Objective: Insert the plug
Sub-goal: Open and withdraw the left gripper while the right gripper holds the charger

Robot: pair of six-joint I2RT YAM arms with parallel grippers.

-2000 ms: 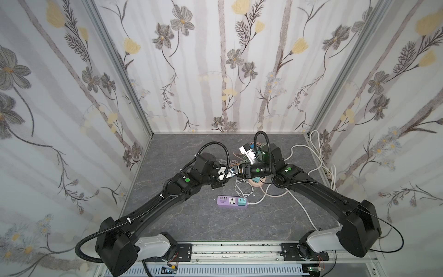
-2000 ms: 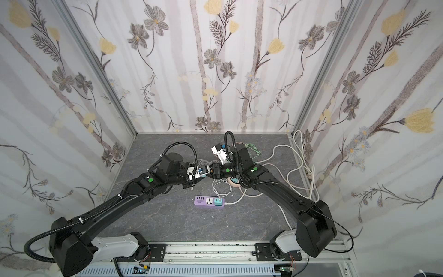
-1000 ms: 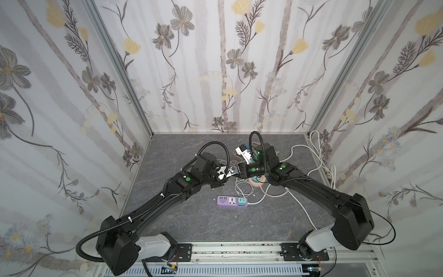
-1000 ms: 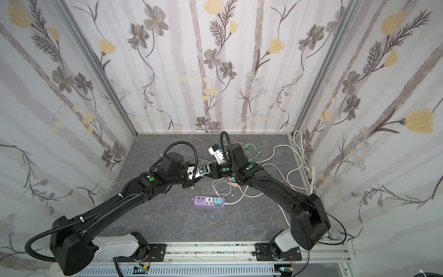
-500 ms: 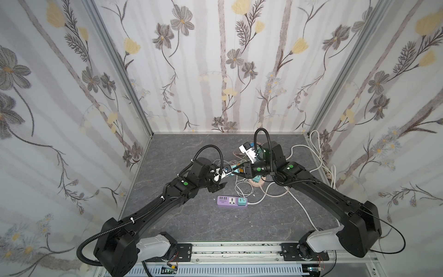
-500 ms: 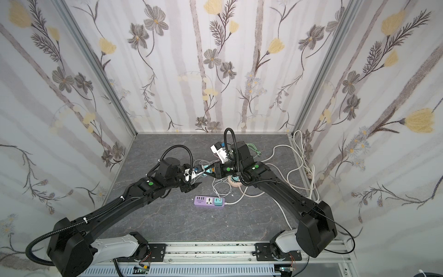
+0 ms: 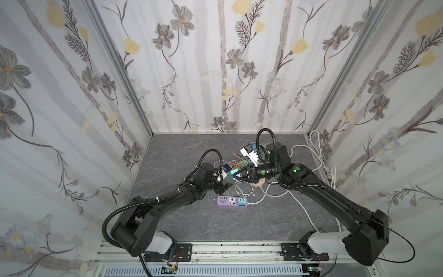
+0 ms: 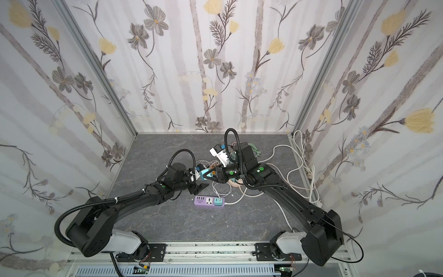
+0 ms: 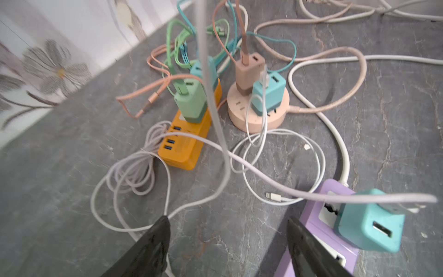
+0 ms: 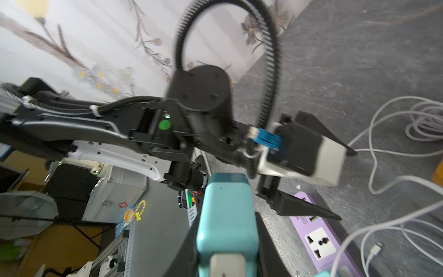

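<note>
My right pincer (image 10: pixel 225 239) is clamped on the teal plug (image 10: pixel 226 206), one finger on each side of its body, so it can't twist when I push it home. In both top views the plug hangs clear of the table (image 7: pixel 191 223), btwn my two wrists & back from the purple strip (image 7: pixel 231 201). No cam shows the prongs, so I can't say which way they point.

My left pincer (image 9: pixel 227 219) is spread wide w/ nothing btwn the fingers, near the strip; how high it sits I can't tell. It has just passed the plug to my right pincer & is drawing back from it. A light strip on a hard top would likely skate when a plug is pressed in.

The target, I reckon, is the free universal socket (image 10: pixel 320 242) mid-strip. The spot next to it already has another teal adapter (image 7: pixel 242 202) in it, so there's little room & the approach needs to be square.

Hazard: white cables (image 9: pixel 134 172) loop round the strip, & one thin lead crosses in front of the left cam, so a snag is easy. The orange strip (image 9: pixel 187 146) & round hub (image 9: pixel 257 117) further back carry their own adapters, prob. not my concern.
</note>
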